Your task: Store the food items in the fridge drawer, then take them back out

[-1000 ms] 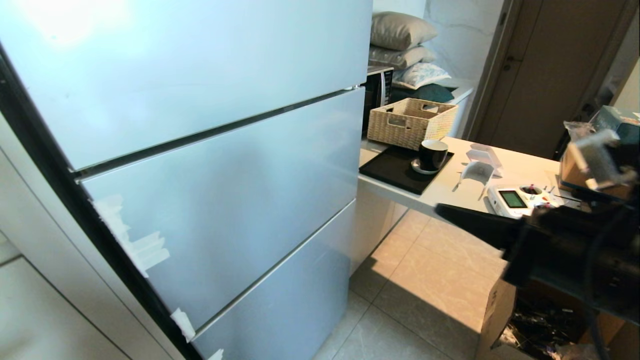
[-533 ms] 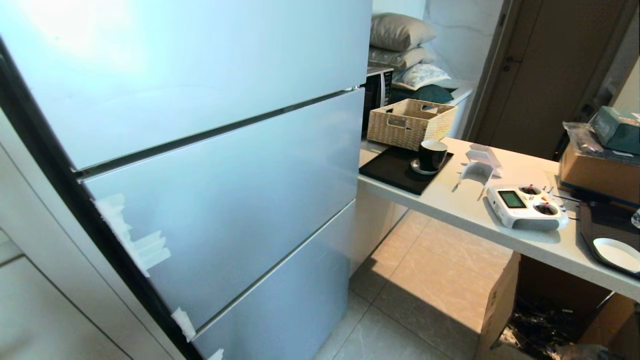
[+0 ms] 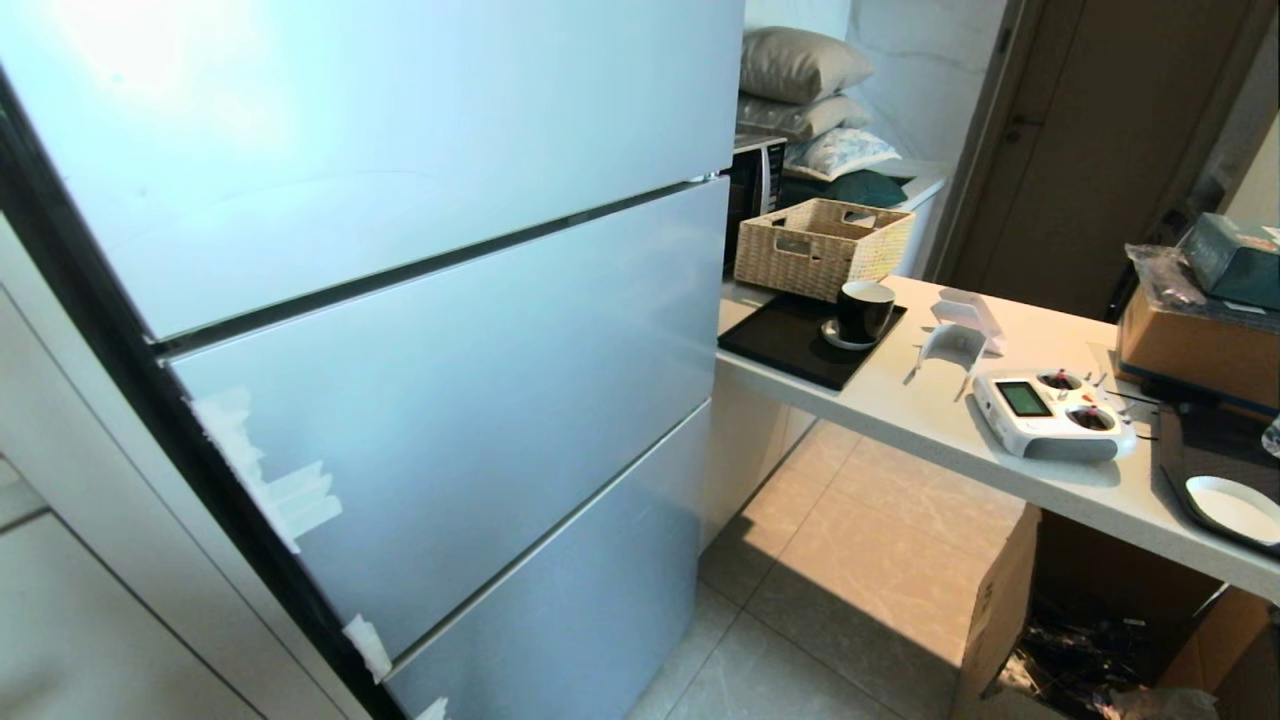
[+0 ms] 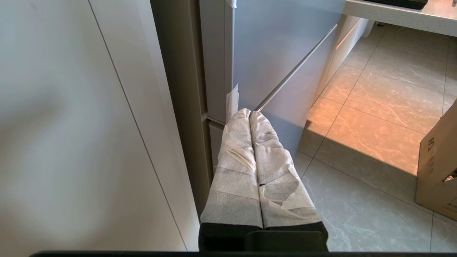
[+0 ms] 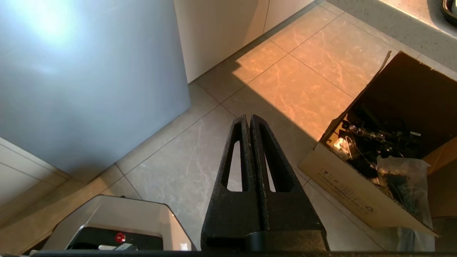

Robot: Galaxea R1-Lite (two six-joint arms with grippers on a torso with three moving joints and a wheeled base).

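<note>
Three flat, pale blue-grey fronts of a closed fridge [image 3: 450,330] across the left and centre of the head view, with scraps of white tape [image 3: 270,490] along the left edge. Fruit and clear drawer in none of the views; whereabouts impossible to tell.

Small dark print on the side of an open cardboard box [image 5: 342,185], lower right of the right wrist view, too small to read.

Left gripper [image 4: 250,113] at the centre of the left wrist view, fingers wrapped in white cloth and pressed together with nothing between them, tips near the seam above the lowest fridge front. Right gripper [image 5: 249,117], black fingers likewise closed and empty, over grey marbled floor tiles [image 5: 171,167] between fridge and box.

Pale counter [image 3: 930,420] at the right of the head view, with a wicker basket [image 3: 820,245], a black mug [image 3: 865,308] on a saucer on a black tray [image 3: 780,340], and a white remote controller [image 3: 1050,412] with a small screen. Stacked pillows [image 3: 800,62] at upper centre, a brown door [image 3: 1100,150] at upper right, and a warm patch of sunlight across the tiles.
</note>
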